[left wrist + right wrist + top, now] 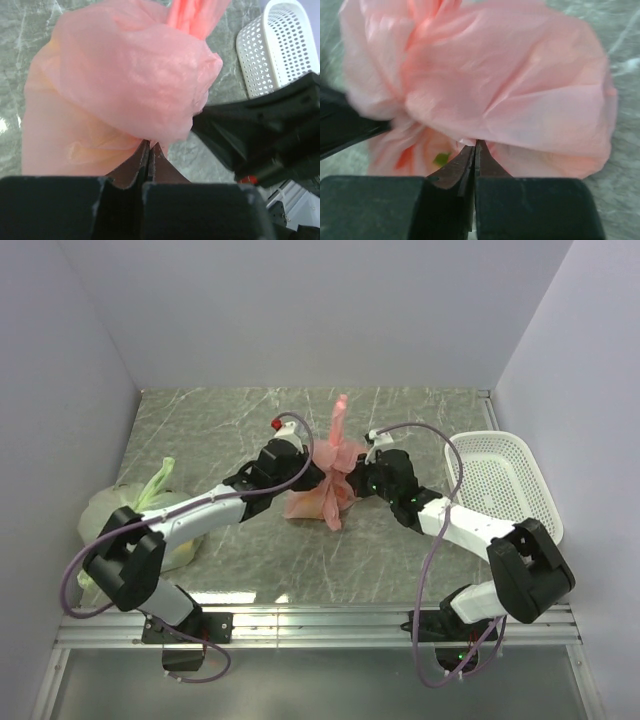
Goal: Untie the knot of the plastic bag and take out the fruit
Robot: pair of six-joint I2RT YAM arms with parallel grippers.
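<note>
The pink plastic bag (322, 498) lies mid-table, its film bunched between my two grippers. One loose end of its tied handles rises as a pointed pink tuft behind them; the knot is between them. My left gripper (312, 466) is shut, pinching the bag's film at the fingertips in the left wrist view (149, 145). My right gripper (356, 476) is shut on the film from the other side (476, 145). The bag fills both wrist views (120, 75) (510, 85). A small green patch (441, 159) and orange tones show through the film; the fruit itself is hidden.
A pale green tied bag (128, 512) sits at the left wall beside my left arm. A white perforated basket (505, 480) stands at the right, also in the left wrist view (282, 45). Walls close in the table on three sides.
</note>
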